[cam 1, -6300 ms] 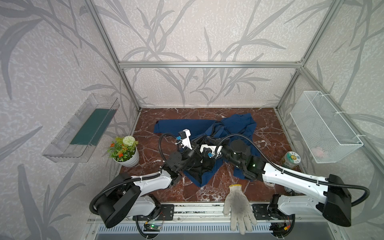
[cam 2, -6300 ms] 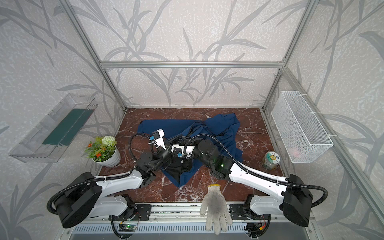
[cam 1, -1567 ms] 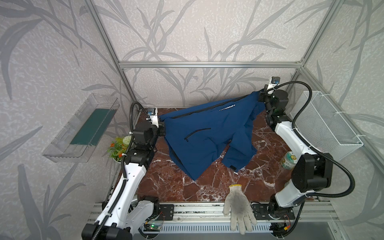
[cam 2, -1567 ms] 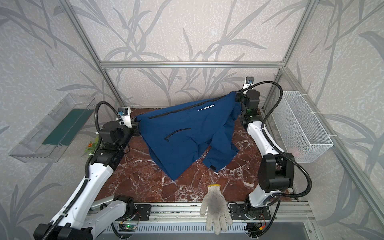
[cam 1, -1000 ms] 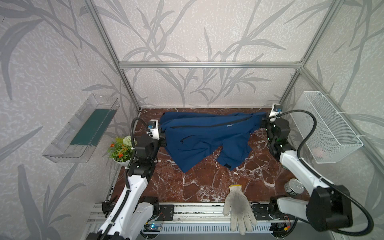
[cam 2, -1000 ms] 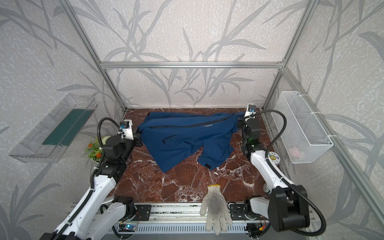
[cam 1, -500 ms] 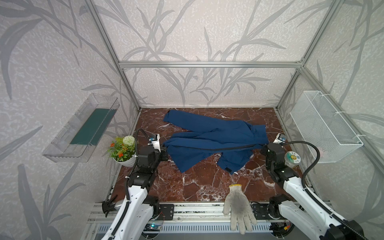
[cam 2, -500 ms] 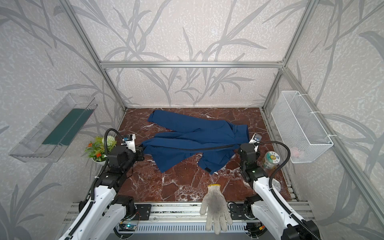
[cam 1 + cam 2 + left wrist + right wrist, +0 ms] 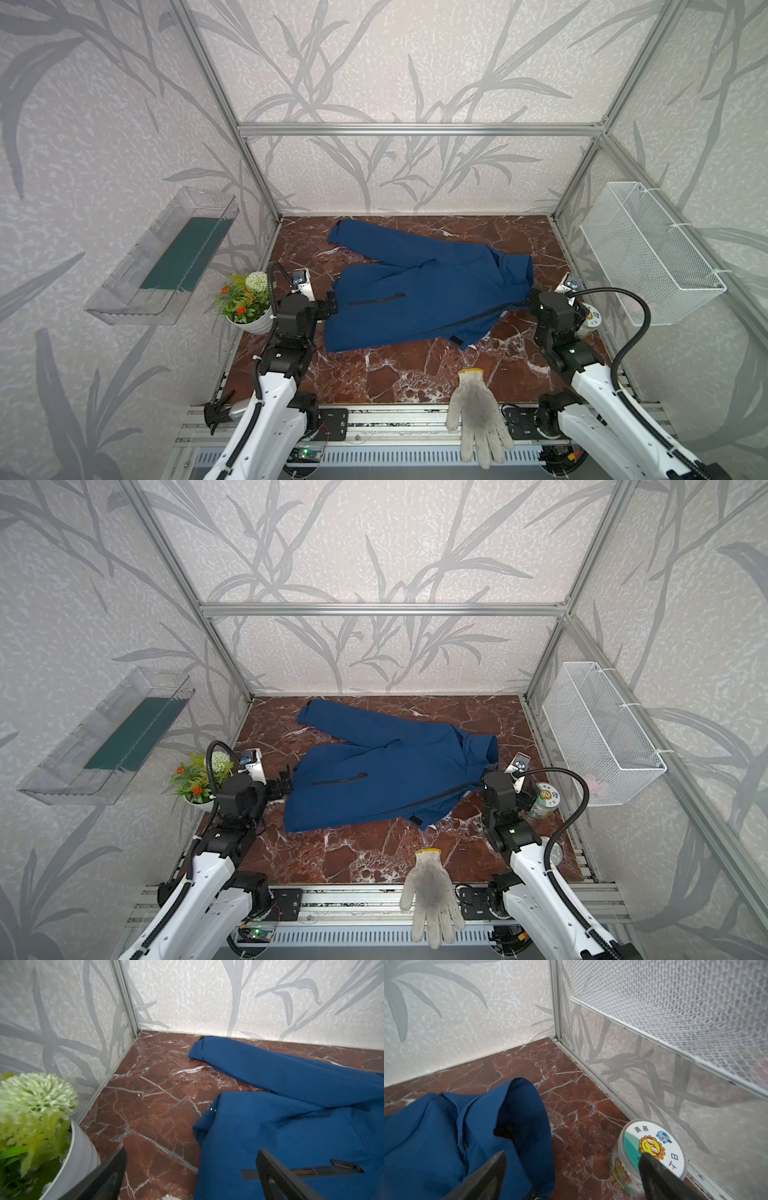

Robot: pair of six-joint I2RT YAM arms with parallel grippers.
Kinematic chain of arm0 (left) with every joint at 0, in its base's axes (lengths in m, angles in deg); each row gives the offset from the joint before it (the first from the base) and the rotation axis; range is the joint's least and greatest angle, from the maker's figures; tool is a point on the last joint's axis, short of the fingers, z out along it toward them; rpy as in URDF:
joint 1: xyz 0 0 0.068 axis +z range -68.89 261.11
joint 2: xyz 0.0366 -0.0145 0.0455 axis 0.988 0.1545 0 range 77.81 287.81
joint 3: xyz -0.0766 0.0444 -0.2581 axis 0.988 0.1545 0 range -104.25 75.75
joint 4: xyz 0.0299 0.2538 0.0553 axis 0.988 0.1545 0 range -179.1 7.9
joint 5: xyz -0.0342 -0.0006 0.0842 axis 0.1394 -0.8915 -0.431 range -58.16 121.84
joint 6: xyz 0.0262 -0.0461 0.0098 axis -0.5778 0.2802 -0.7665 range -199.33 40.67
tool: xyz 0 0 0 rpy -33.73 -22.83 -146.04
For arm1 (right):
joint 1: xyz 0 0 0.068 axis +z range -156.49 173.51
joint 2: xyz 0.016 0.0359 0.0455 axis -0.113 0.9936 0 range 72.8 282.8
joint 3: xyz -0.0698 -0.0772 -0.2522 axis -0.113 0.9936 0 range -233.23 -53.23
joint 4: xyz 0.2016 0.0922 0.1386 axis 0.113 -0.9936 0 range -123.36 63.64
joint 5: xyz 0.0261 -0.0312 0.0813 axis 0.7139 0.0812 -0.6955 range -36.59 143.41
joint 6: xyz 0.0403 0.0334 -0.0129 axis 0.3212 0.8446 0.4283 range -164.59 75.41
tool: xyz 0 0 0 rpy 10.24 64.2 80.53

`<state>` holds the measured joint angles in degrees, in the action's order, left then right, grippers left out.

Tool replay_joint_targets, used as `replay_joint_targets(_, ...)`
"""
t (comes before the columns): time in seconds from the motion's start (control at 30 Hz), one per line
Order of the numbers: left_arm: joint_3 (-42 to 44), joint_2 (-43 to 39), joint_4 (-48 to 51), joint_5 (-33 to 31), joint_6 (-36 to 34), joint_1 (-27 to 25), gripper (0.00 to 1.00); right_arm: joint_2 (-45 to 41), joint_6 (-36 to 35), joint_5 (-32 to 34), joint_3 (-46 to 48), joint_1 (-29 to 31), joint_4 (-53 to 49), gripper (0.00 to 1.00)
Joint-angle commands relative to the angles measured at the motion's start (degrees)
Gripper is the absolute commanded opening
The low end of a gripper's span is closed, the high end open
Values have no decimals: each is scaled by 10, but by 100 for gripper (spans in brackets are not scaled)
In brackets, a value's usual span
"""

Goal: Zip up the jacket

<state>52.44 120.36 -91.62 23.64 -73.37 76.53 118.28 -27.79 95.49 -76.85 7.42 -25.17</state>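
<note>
The navy-blue jacket [image 9: 415, 299] [image 9: 374, 779] lies spread flat on the marble table in both top views, one sleeve stretched toward the back left. Its black front zipper [image 9: 478, 318] runs along the near edge, and the pocket zip [image 9: 376, 298] lies further left. My left gripper [image 9: 332, 305] [image 9: 192, 1152] stands open at the jacket's left edge [image 9: 291, 1126], one finger over the fabric and nothing between them. My right gripper [image 9: 532, 297] [image 9: 573, 1154] stands open at the collar end [image 9: 436, 1136], holding nothing.
A potted plant [image 9: 245, 299] [image 9: 31, 1115] stands just left of the left gripper. A round tin [image 9: 592, 320] [image 9: 652, 1147] sits close beside the right gripper. A white glove [image 9: 478, 411] lies at the front edge. A wire basket [image 9: 648, 253] and a clear tray [image 9: 162, 257] hang on the side walls.
Both arms brought the stretched jacket down and toward the front, laying it flat on the table. Both grippers then opened and let go of the fabric.
</note>
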Motion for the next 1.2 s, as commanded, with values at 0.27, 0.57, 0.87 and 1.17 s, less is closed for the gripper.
replay_joint_targets(0.27, -27, 210, -163, 12, -29, 3, 99, 216, -146, -150, -89, -16, 139, 99)
replay_joint_targets(0.57, -10, 324, -268, -7, -35, 3, 99, 313, -185, -192, -36, -33, 324, 99)
replay_joint_targets(0.87, -60, 389, -256, 35, -54, 3, 99, 423, -198, -279, 24, -53, 506, 99)
replay_joint_targets(1.17, -13, 343, -280, 105, -50, 2, 99, 434, -193, -294, 14, -58, 500, 99)
